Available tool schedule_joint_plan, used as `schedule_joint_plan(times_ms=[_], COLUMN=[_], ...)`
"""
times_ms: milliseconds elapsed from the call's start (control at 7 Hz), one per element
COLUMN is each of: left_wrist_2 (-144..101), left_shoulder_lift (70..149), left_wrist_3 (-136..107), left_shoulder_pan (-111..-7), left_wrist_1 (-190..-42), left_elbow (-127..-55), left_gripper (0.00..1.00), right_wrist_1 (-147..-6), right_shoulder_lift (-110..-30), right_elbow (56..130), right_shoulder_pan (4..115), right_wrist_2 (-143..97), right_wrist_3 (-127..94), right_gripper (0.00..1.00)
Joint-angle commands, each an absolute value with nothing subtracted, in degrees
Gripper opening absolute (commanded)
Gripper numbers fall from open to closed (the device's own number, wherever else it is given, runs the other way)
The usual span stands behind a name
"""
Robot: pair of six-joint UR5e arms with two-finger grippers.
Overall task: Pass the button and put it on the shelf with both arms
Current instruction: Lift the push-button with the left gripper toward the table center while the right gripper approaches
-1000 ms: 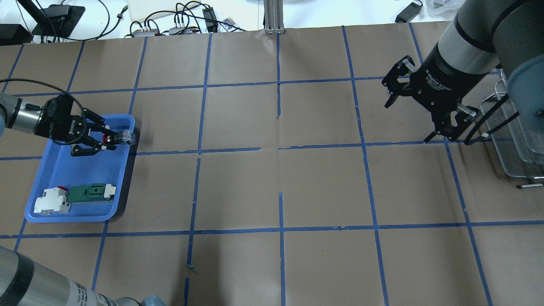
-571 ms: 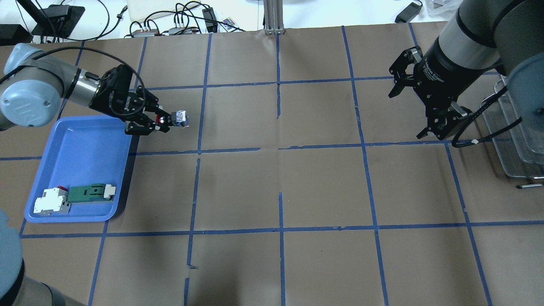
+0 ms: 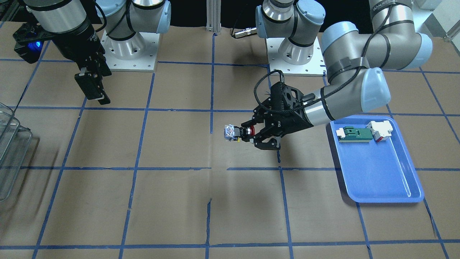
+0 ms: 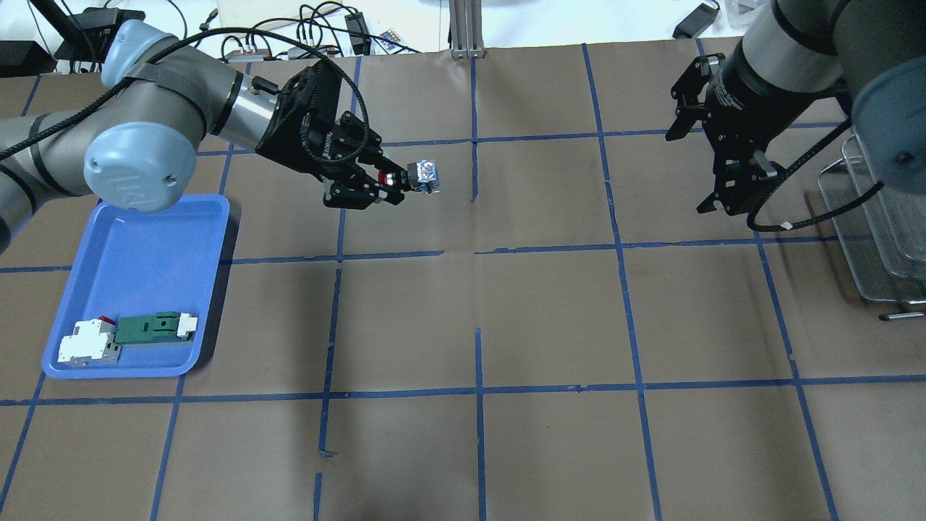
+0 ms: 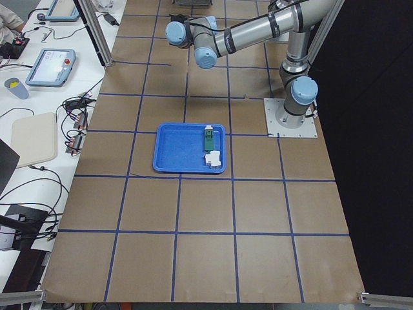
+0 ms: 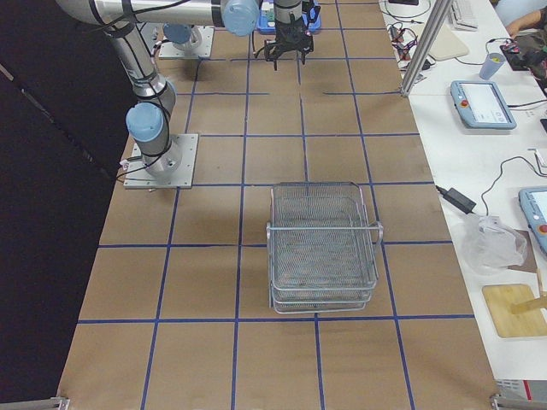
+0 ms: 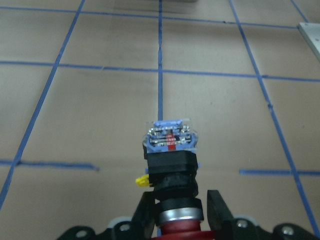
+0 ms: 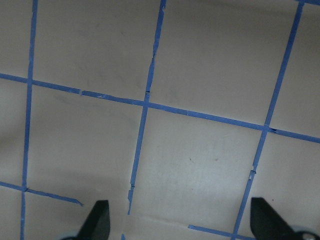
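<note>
My left gripper [image 4: 391, 181] is shut on the button [image 4: 418, 175] and holds it level above the table, near the middle line. It grips the red cap end, so the blue-white rear block points away from the fingers. The button also shows in the front view [image 3: 235, 133] and the left wrist view [image 7: 171, 160]. My right gripper [image 4: 686, 172] is open and empty above the table on the right, apart from the button. Its fingertips [image 8: 97, 217] frame bare paper in the right wrist view. The wire-mesh shelf [image 4: 882, 239] stands at the right edge, also seen in the right side view [image 6: 323, 248].
A blue tray [image 4: 137, 253] lies at the left with a green-and-white flat part [image 4: 155, 327] and a white-and-red block [image 4: 88, 341] in its near end. Brown paper with blue tape lines covers the table. Cables and boxes lie beyond the far edge.
My left gripper has lifted the button out of the blue tray and carried it right toward the table's middle. My right gripper has shifted slightly toward the far edge and stays open.
</note>
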State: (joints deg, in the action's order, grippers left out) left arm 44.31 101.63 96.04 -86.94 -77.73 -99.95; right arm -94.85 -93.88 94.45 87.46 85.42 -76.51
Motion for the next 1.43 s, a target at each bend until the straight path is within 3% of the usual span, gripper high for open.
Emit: schedule_joint_plan(times_ms=[0, 714, 1286], left_wrist_2=[41.42, 41.22, 41.13], left_shoulder_lift=[98.63, 92.47, 92.2], left_wrist_3=[87.75, 82.71, 79.9], left_shoulder_pan=[-92.53, -98.26, -99.66], left_wrist_1=[-76.29, -75.15, -72.52], left_elbow=[-99.93, -99.93, -100.02], left_gripper=[0.0, 0.0, 0.0], right_wrist_1=[-94.05, -94.04, -93.87], right_shoulder_lift=[-90.19, -89.65, -90.35], right_elbow=[89.84, 89.56, 89.47], right_shoulder_pan=[88.5, 96.58, 100.19], right_wrist_2=[85.08, 84.55, 82.97], right_wrist_3=[-80.74, -93.04, -96.42], right_gripper=[1.0, 1.0, 1.0])
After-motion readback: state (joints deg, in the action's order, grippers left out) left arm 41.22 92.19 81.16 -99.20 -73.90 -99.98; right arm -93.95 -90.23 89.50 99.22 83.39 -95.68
